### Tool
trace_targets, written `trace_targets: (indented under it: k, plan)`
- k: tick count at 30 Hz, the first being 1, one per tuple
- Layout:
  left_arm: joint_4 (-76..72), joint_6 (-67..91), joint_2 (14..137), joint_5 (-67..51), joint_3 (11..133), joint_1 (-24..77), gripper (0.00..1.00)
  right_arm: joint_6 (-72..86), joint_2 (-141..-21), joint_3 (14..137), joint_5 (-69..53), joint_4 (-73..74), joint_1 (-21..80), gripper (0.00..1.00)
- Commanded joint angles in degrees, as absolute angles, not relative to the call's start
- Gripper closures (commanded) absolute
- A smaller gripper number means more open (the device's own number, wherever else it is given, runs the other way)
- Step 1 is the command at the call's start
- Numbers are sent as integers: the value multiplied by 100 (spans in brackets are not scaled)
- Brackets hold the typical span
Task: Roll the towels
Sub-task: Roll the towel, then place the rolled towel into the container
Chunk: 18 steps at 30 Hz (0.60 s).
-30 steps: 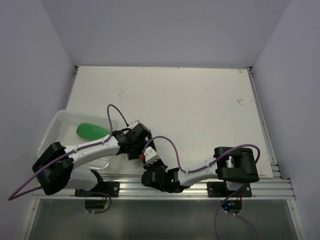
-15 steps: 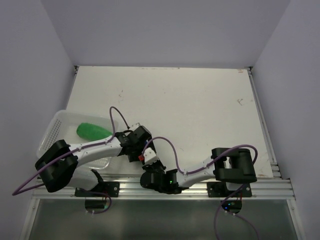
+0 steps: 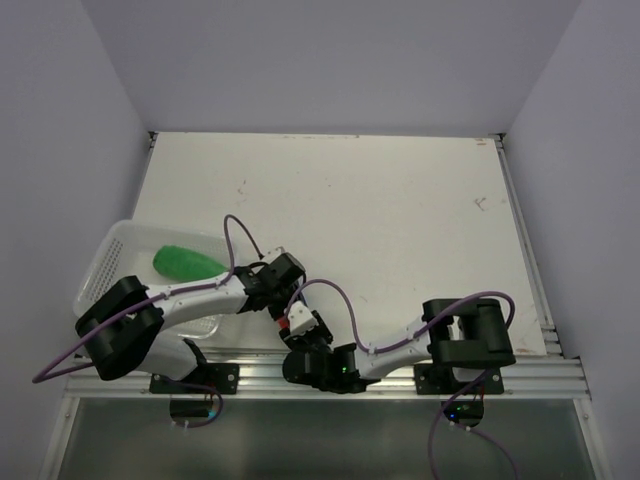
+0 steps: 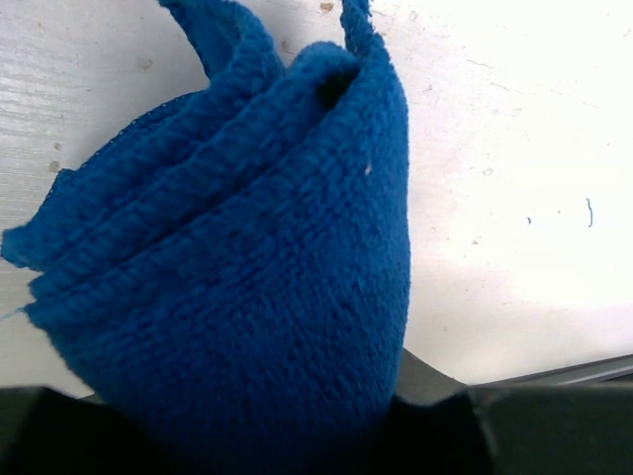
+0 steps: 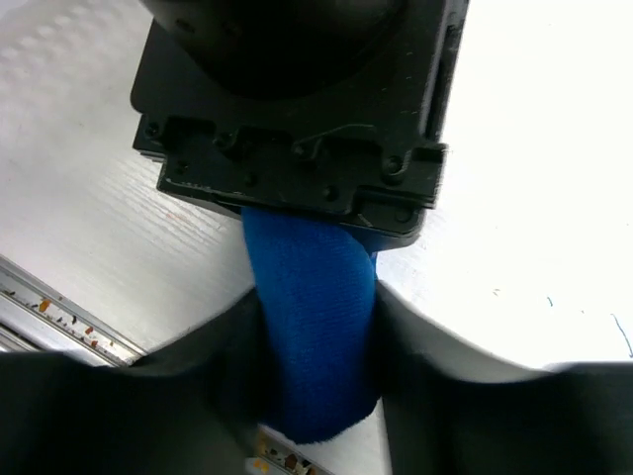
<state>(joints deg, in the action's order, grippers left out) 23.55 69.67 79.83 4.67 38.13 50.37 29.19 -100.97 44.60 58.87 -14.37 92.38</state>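
— Where's the left arm (image 3: pixel 190 295)?
— Low, stretched from its base at the near left toward the middle, with the wrist turned down.
— And the right arm (image 3: pixel 400 345)?
— Folded flat along the near edge, the forearm running leftward and the wrist bent away from the base.
— So the grippers meet?
— Nearly. The left gripper (image 3: pixel 283 283) sits just beyond the right gripper (image 3: pixel 298 314), tip to tip.
— Holding anything?
— The left clamps the blue towel (image 4: pixel 247 247); the right is letting it go. The right's dark fingers (image 5: pixel 232 346) are opening on either side of it, and the left's body hangs directly over them.
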Motion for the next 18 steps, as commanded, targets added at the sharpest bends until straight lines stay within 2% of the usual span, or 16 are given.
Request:
trace_targets:
  k: [1, 4, 7, 8, 14, 18]
  plan:
    - [2364, 6917, 8060, 580, 3577, 5045, 69, 3120, -9748, 4368, 6372, -1600, 9281, 48]
    - [2408, 6865, 8016, 598, 3551, 5045, 70, 3357, -9336, 4316, 6372, -1039, 9342, 35]
    - [2557, 6803, 7963, 668, 3630, 5045, 70, 3393, -8757, 3956, 6486, -932, 9605, 30]
    - [2619, 6785, 7937, 755, 3665, 5045, 70, 3393, -8589, 3868, 6512, -836, 9667, 26]
    - [3269, 6540, 7752, 1203, 4288, 5045, 70, 4200, -7588, 3604, 6794, 394, 9905, 23]
    - [3681, 6285, 7297, 1546, 4930, 5045, 69, 4551, -7129, 3296, 6925, 632, 9905, 22]
